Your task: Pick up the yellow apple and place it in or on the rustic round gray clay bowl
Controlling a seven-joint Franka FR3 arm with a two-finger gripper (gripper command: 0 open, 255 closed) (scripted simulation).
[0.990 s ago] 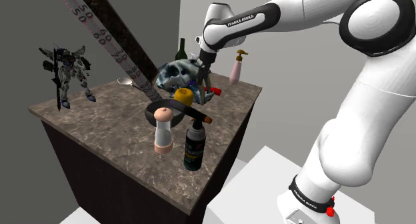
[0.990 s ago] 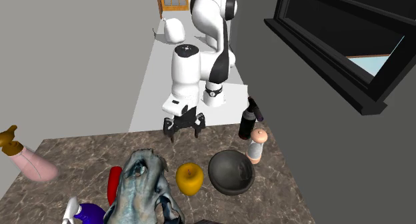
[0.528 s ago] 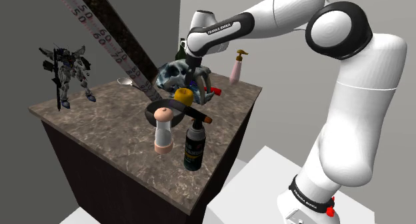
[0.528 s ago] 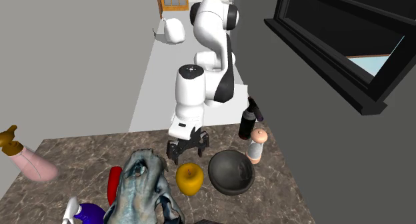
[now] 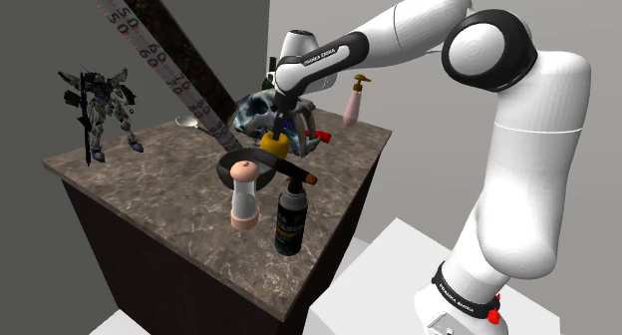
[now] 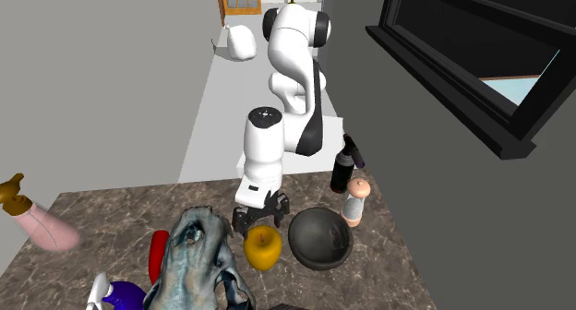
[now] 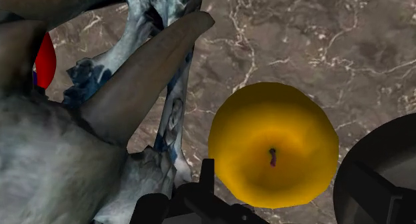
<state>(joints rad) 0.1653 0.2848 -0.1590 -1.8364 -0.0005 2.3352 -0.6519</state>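
I've got the claw poised straight over the apple, its two fingers spread wide and gripping nothing. The apple, yellow shading to orange, sits upright on the marbled counter. In the wrist view I look right down into its stem dimple, which tells me the claw's axis and the apple's core run very nearly along the same line. That is the relation I care about: the apple lies directly below, between the two fingers, so I judge the next move to be a plain drop and then a squeeze, with no sideways shuffle. It is round enough that no long axis matters (any grip across the middle should do). What crowds me are the neighbours. The dark bowl stands just beside the apple on the second exterior view's right, and a blue-grey skull sits just beside it on the other side. In the wrist view one finger looks set to pass between apple and skull and the other on the bowl's side, and I cannot tell whether that one will clear the rim. In the shoulder view the fingertips look level with the apple's crown, not yet down at its widest part.
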